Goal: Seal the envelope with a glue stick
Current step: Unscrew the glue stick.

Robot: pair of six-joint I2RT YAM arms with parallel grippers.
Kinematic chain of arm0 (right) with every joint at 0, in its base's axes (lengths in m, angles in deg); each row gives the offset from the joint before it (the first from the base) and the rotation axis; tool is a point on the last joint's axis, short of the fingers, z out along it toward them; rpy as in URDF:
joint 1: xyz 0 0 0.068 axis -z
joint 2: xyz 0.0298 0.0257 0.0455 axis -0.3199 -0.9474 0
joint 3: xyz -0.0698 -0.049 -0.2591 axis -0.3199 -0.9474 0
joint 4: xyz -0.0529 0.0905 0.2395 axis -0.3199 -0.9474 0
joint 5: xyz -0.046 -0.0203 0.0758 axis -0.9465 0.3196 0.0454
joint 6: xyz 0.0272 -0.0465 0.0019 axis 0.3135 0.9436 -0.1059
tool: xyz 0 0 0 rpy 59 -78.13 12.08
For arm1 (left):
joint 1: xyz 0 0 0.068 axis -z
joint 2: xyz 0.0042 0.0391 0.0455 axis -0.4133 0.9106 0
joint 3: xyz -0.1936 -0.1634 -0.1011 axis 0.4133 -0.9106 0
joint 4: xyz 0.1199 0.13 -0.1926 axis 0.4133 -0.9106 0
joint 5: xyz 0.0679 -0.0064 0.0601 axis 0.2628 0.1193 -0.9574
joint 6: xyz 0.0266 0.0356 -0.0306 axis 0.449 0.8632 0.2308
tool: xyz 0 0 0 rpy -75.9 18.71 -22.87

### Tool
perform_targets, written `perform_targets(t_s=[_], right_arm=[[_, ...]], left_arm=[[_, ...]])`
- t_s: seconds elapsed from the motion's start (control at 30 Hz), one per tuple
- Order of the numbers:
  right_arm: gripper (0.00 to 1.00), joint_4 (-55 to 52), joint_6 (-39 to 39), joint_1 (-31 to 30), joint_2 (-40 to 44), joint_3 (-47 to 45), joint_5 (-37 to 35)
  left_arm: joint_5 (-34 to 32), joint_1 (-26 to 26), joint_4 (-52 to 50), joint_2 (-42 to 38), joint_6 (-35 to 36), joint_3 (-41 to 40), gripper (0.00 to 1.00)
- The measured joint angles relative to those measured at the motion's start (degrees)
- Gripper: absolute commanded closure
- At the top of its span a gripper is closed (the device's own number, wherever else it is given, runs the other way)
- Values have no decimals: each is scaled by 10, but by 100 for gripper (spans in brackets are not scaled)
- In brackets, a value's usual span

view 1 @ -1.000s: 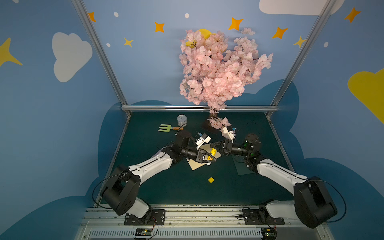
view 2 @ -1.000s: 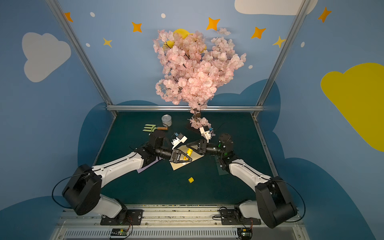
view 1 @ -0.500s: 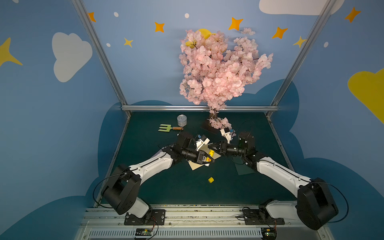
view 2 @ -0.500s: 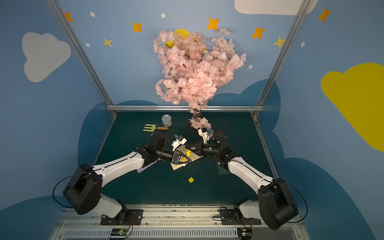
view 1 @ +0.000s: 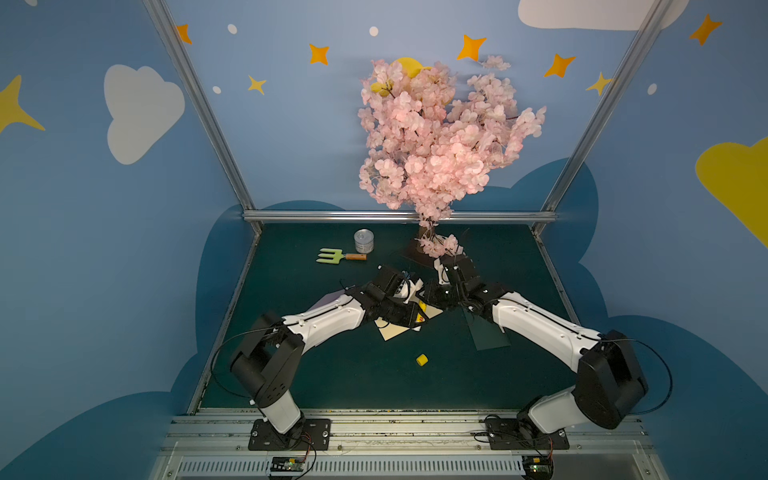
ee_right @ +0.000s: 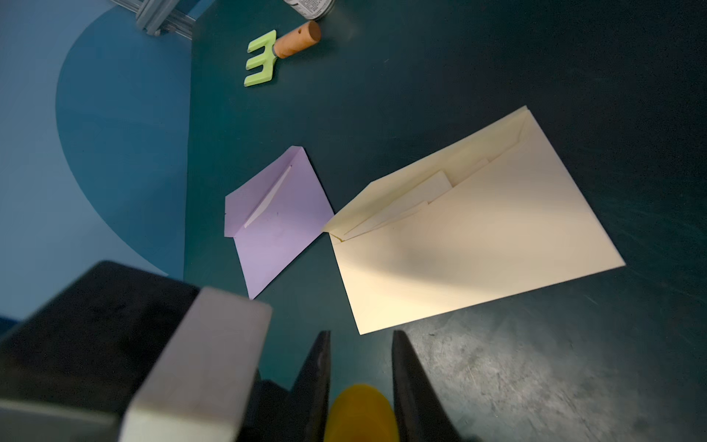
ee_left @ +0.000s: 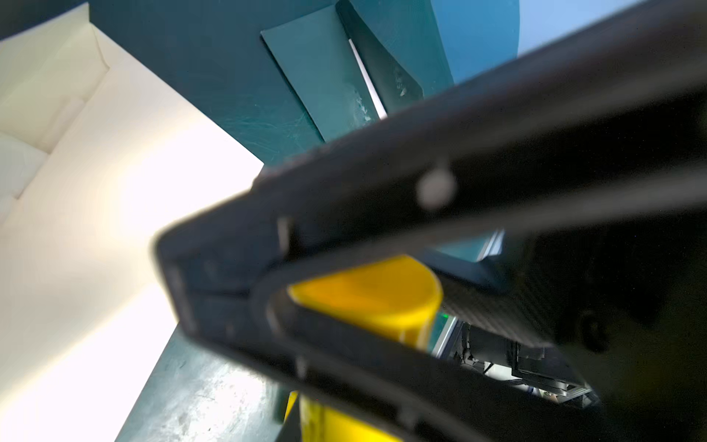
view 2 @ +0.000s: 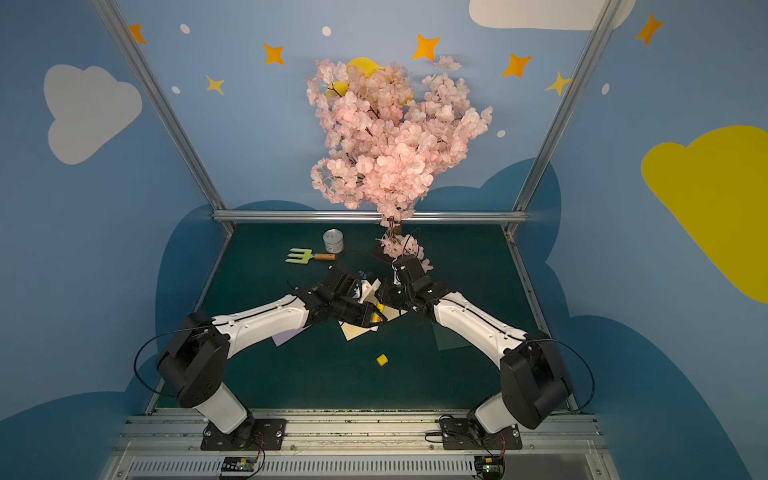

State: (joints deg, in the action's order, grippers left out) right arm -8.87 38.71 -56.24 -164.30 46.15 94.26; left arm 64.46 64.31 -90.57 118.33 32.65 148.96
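Envelope (ee_right: 478, 237): cream paper, matt, smooth, sharp creases.
Lilac envelope (ee_right: 275, 222): paper, matt.
Green envelope (ee_left: 321, 76): dark paper, matt, pale scuffs.
Glue stick (ee_left: 367, 294): yellow plastic, smooth, slight sheen.
Cap (view 1: 422, 360): same yellow plastic.
Table (ee_right: 497, 382): dark green mat, matt, pale scratches, rubbed patches.
Fork (ee_right: 266, 57): pale green plastic prongs, matt; brown wood-like handle.
Can (view 1: 363, 241): shiny metal.
Frame (view 1: 399, 216): brushed metal.
Arms (view 1: 328, 320): glossy white plastic shells, matt black joints.
Tree (view 1: 436, 145): pink cloth-like blossoms.
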Motion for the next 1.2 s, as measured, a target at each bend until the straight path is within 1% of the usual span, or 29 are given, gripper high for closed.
perform_targets(t_s=[0.03,0.13,0.2,0.33,0.43,0.63,0.77,0.87,1.07,1.2], right_arm=[[71,-1,8,2,4,0,6],[55,0,27,11,24,-12,45],[48,5,35,19,49,-27,79],[39,23,39,30,94,-43,145],[37,70,32,45,124,-73,200],[36,179,-14,87,160,-160,288],[37,238,-42,98,161,-184,333],[40,294,-67,94,156,-190,365],[49,381,-105,75,120,-191,398],[62,403,-118,70,105,-196,403]], left_arm=[[6,0,2,0,2,0,97],[22,-5,4,-5,2,-2,97],[37,-18,6,-8,-2,-9,97],[85,-39,30,-21,-20,-37,97],[126,-41,57,-41,-32,-56,97],[191,-42,118,-81,-50,-78,97],[213,-43,138,-100,-50,-87,97],[225,-43,145,-104,-49,-87,97],[237,-43,154,-104,-47,-88,97],[243,-43,157,-104,-46,-88,97]])
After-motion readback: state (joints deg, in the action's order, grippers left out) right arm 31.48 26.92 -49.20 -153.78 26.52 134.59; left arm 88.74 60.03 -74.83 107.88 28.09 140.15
